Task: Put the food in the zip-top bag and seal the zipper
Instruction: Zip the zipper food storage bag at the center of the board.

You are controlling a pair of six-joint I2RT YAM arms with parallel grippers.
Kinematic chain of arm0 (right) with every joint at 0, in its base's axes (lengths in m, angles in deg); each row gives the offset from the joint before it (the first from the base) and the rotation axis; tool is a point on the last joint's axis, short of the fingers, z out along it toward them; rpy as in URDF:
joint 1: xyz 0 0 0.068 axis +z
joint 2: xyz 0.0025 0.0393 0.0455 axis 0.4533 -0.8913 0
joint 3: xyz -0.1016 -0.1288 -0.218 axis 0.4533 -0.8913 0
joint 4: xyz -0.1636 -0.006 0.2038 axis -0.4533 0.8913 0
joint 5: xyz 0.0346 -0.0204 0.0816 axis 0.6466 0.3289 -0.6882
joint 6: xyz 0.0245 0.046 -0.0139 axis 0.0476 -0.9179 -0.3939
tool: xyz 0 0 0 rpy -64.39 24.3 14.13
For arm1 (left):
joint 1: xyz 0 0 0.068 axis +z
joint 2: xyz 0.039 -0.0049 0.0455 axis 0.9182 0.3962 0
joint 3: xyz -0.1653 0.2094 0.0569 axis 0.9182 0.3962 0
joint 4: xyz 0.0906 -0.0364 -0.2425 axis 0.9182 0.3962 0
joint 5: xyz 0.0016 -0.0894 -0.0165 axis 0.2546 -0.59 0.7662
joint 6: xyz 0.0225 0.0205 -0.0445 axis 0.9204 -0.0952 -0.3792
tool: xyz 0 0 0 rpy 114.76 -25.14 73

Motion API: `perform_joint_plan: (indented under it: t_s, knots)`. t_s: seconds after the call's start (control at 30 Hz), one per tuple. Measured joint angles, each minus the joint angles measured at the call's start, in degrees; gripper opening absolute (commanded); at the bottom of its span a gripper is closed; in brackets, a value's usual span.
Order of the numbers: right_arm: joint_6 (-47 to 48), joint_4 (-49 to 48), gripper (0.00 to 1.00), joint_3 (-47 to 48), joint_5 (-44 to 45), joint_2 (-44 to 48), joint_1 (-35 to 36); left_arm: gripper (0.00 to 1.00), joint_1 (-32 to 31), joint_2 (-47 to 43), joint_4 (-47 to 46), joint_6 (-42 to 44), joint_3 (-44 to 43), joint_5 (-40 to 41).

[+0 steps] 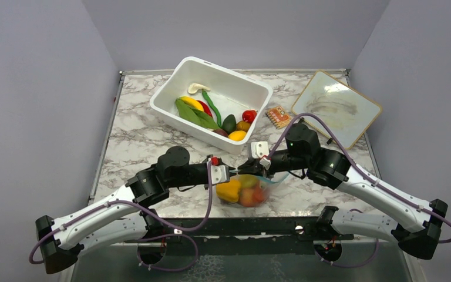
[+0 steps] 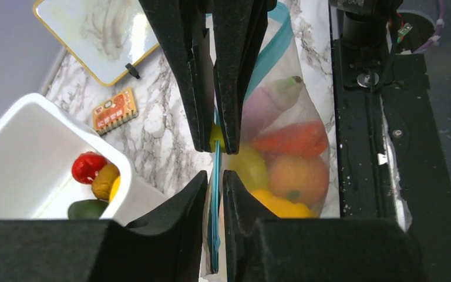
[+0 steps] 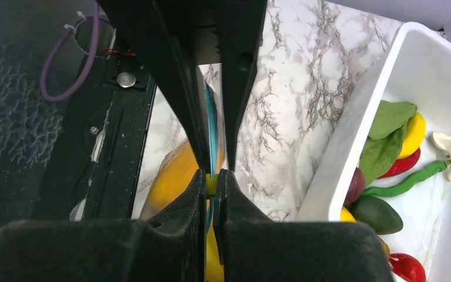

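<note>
The zip-top bag (image 1: 257,189) lies near the front edge between my two arms, holding food: a yellow pepper (image 1: 229,191), a peach (image 2: 298,176), a carrot (image 2: 290,139) and a pale eggplant (image 2: 267,101). Its light blue zipper (image 2: 215,205) runs on edge between both pairs of fingers. My left gripper (image 2: 214,176) straddles the strip with a narrow gap on each side. My right gripper (image 3: 211,175), facing it tip to tip, is shut on the zipper's small yellow slider (image 3: 211,185). More food (image 1: 211,114) lies in the white tub (image 1: 170,97).
An orange patterned packet (image 1: 279,116) lies right of the tub. A yellow-framed board (image 1: 337,108) sits at the back right. The black mounting rail (image 1: 241,226) runs along the table's near edge, just in front of the bag.
</note>
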Motion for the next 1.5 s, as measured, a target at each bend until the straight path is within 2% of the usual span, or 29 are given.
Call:
perform_joint_plan:
  t_s: [0.07,0.37,0.73,1.13,1.5]
  knots:
    - [0.0,-0.2,0.01,0.0,0.0,0.0,0.0,0.00,0.0,0.1,-0.2,0.2,0.0,0.0]
    - [0.0,-2.4,0.01,-1.7,1.6,1.5,0.1,0.00,-0.1,-2.8,1.7,1.0,0.0,1.3]
    - [0.0,-1.0,0.01,-1.9,7.9,4.6,0.4,0.00,-0.2,-10.9,7.3,3.8,0.0,8.5]
    - [0.2,3.3,0.01,-1.9,15.5,7.8,0.5,0.00,-0.4,-14.6,14.8,7.6,-3.3,14.7]
    - [2.4,11.2,0.01,-1.4,24.3,12.5,0.5,0.00,-0.4,-17.6,19.5,9.7,-4.6,20.3]
